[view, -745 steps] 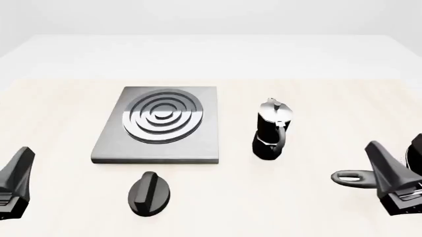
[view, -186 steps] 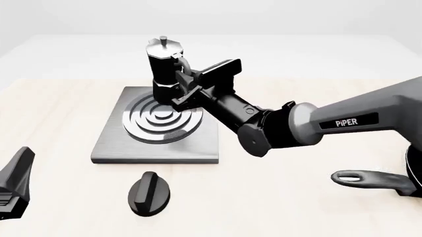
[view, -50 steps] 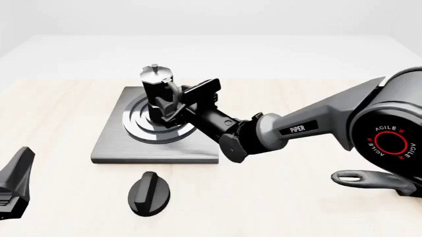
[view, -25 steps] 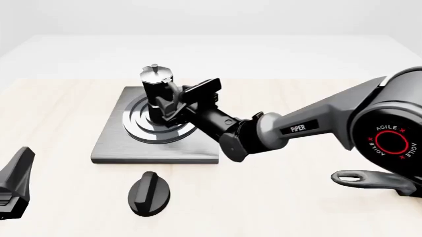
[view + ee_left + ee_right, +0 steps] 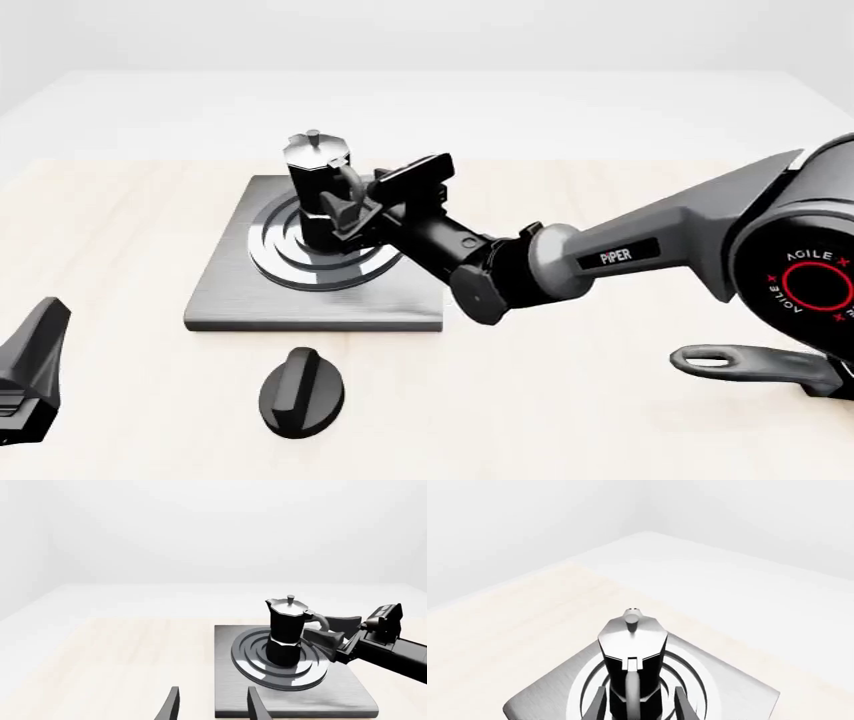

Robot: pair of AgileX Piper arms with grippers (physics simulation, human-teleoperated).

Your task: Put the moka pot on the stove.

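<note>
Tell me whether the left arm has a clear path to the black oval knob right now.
Probably yes. The black oval knob lies alone on the table in front of the stove, with bare table between it and the left gripper. The right gripper is busy at the moka pot, well clear of that path.

We see only part of the left end effector (image 5: 27,375) in the front view, cut by the picture's lower left edge. The pan (image 5: 747,365) is cut off at the right edge, only its handle showing. The right arm hides part of the stove (image 5: 320,290). In the right wrist view the pot (image 5: 632,670) runs off the bottom, its base unseen.
</note>
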